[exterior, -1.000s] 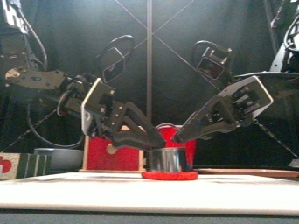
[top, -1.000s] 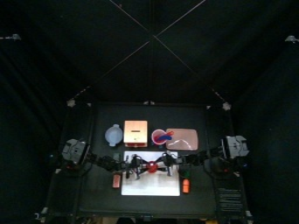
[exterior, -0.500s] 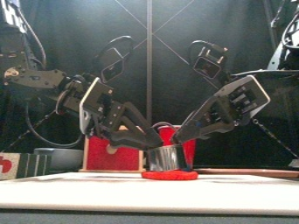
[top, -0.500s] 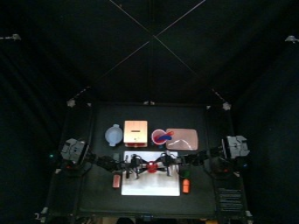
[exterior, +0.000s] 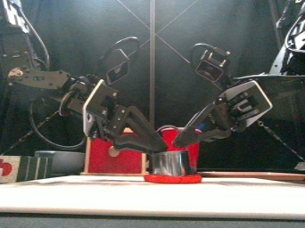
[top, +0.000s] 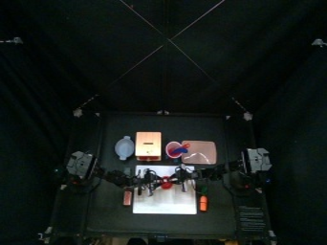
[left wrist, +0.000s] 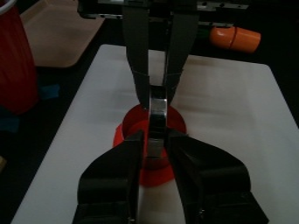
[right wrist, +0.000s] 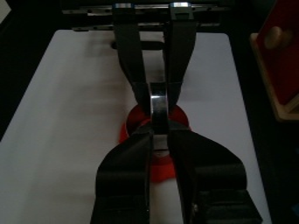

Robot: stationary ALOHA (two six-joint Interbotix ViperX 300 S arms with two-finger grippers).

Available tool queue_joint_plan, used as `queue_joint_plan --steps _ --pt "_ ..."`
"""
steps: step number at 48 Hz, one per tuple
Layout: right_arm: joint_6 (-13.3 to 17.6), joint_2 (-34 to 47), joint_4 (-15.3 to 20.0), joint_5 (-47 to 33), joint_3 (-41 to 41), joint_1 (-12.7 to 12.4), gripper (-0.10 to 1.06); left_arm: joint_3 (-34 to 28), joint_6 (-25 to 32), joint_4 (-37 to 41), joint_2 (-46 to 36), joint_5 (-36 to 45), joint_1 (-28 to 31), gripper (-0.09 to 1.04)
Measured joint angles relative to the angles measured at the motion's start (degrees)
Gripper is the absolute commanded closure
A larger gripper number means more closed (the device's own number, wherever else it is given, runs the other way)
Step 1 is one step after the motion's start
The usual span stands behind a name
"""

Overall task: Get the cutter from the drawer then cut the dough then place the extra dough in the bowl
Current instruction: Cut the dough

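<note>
The cutter (exterior: 173,163) stands on the dough (exterior: 174,178) on the board (top: 166,204), at 6 o'clock on the table (top: 115,218). The left gripper (left wrist: 152,138) from 9 and right gripper (right wrist: 156,131) from 3 each seem clamped on its top. Metal: stiff, slick. Dough should be soft; take the outer ring by its edge. Jaws hide the cut

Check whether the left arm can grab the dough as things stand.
Probably not yet: the left claw is shut on the cutter, which stands on the dough, with the right claw gripping it too.
</note>
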Motion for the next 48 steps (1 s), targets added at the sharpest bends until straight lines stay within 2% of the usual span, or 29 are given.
queue_joint_plan --steps 18,28,48 --pt "0.0 2.37 0.09 2.81 -0.35 0.0 0.48 -0.53 0.09 0.18 1.49 2.37 -0.35 0.37" --pt "-0.09 3.69 1.93 2.81 -0.09 0.0 0.48 -0.79 0.09 0.18 2.46 2.9 -0.53 0.37" --pt "0.0 4.66 2.81 2.81 -0.35 0.09 0.48 -0.88 0.09 -2.9 3.78 4.48 -1.32 0.37"
